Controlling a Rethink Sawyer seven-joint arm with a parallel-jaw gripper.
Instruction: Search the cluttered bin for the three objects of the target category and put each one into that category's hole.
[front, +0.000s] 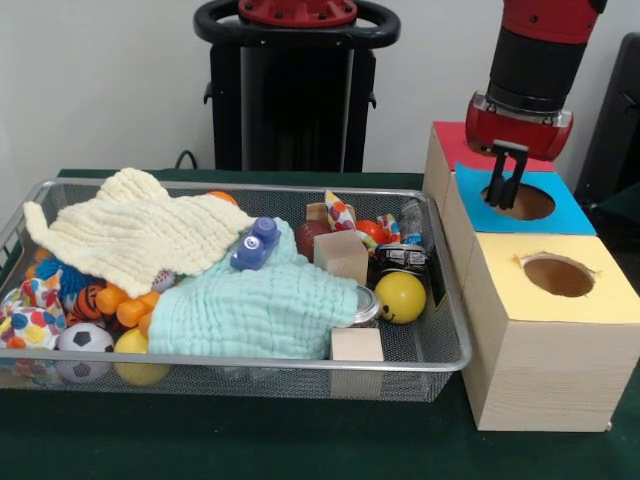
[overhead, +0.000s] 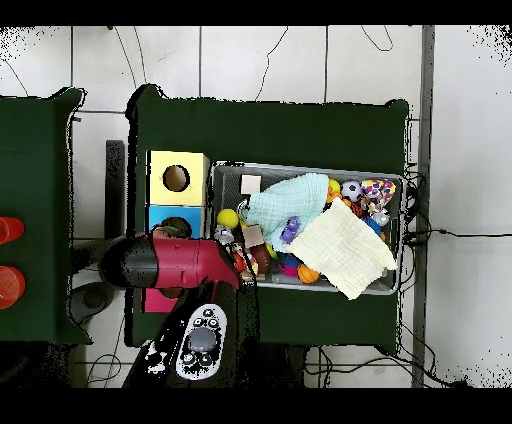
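Observation:
The wire mesh bin (front: 300, 365) fills the left and middle of the front view and is full of toys and cloths; it also shows in the overhead view (overhead: 310, 167). One shiny can (front: 367, 303) peeks out from under a mint cloth (front: 265, 310). A darker can with a pull tab (front: 402, 257) lies near the bin's right end. A third can is not visible. My gripper (front: 505, 200) hangs over the hole of the blue-topped box (front: 560, 212), closed, with nothing between its fingers. In the overhead view the arm (overhead: 180, 262) hides it.
A yellow-topped box with a hole (front: 555, 275) stands nearest the camera and a red-topped box (front: 450, 145) behind the blue one. In the bin lie a cream cloth (front: 130, 235), wooden cubes (front: 341, 255), a yellow ball (front: 401, 297), a football (front: 84, 340) and a blue toy (front: 255, 245).

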